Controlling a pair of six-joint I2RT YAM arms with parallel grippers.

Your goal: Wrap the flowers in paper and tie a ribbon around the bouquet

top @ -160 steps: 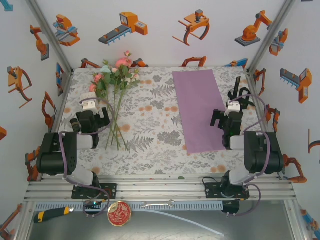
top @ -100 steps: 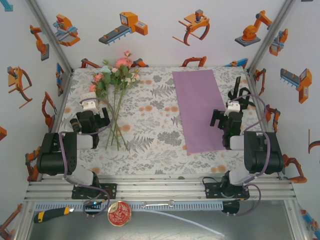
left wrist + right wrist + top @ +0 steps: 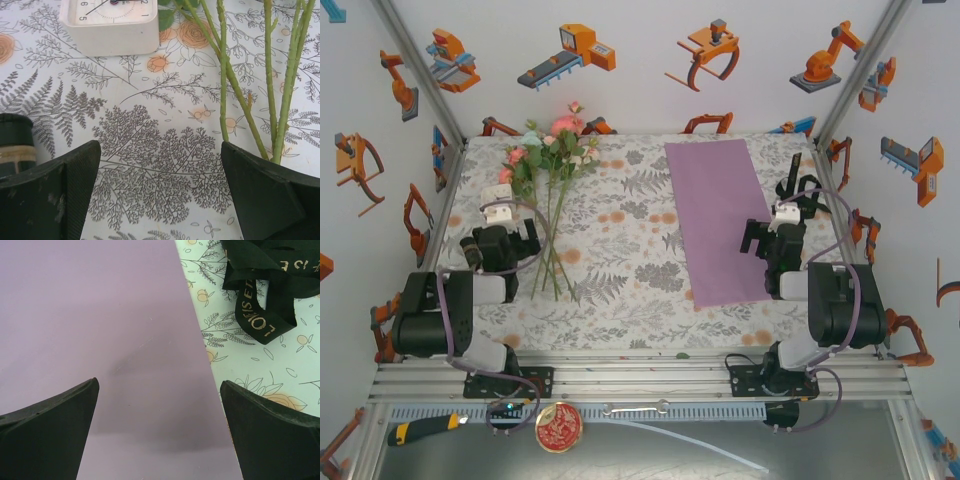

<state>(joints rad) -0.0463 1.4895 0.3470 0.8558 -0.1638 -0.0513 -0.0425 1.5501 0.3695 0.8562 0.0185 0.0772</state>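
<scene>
left gripper spread wide, empty, flowers stems right of frame | right gripper spread wide, empty, paper left, ribbon upper right

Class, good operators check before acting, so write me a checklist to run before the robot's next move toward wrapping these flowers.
1. Left claw open: ok, jaws wide apart, nothing held.
2. Right claw open: ok, empty, above the paper.
3. Flat lilac-purple paper sheet lying smooth: ok.
4. Bunch of pink and cream flowers with thin green stems on the paper: not ok, it lies on the floral tablecloth, apart to the left.
5. Floppy black ribbon strip off the paper: ok, bunched beside its edge.
</scene>
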